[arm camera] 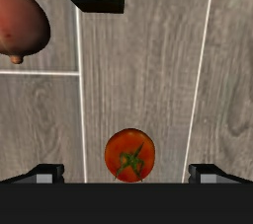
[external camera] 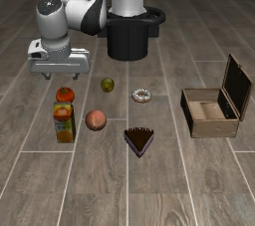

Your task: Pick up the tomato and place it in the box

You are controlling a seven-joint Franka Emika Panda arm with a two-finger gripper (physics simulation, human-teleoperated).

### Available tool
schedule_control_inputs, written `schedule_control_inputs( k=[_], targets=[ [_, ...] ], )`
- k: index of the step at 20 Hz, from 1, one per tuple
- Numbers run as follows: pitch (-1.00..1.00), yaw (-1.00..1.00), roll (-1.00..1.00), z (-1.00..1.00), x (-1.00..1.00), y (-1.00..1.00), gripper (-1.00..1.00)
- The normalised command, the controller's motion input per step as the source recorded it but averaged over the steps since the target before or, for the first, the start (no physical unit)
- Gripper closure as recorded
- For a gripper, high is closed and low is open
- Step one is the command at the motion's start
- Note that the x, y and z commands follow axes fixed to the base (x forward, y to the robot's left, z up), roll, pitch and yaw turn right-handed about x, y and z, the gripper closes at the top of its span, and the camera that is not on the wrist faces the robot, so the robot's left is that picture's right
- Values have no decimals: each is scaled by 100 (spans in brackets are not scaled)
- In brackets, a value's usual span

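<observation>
Entry: tomato [external camera: 66, 95], red with a green calyx, lay on the wood-plank floor [external camera: 179, 185] just beside a juice carton [external camera: 64, 122], at the carton's 12 o'clock in the exterior view. The gripper [external camera: 64, 74] hung over it, fingertips [arm camera: 44, 173] spread wide to either side without touching it. Open-lidded wooden box [external camera: 209, 113] stood well apart at the tomato's 3 o'clock. Between them were a small green fruit [external camera: 108, 87], a donut [external camera: 141, 95], a peach [external camera: 96, 120] and a chocolate cake slice [external camera: 138, 140].

tomato [arm camera: 130, 156] red, round, green calyx facing up | box [external camera: 211, 127] brown, lid open, well apart from tomato
</observation>
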Motion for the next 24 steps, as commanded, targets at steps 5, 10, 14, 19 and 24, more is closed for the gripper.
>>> schedule_control_inputs(
  k=[5, 10, 14, 19, 24],
  targets=[
    [0, 0, 0, -60, -40, 0, -100],
    [0, 0, 0, 0, -100, 0, -100],
    [0, 0, 0, -100, 0, 0, -100],
    [0, 0, 0, -60, 20, 0, 100],
    [0, 0, 0, 0, 0, 0, 100]
  ],
)
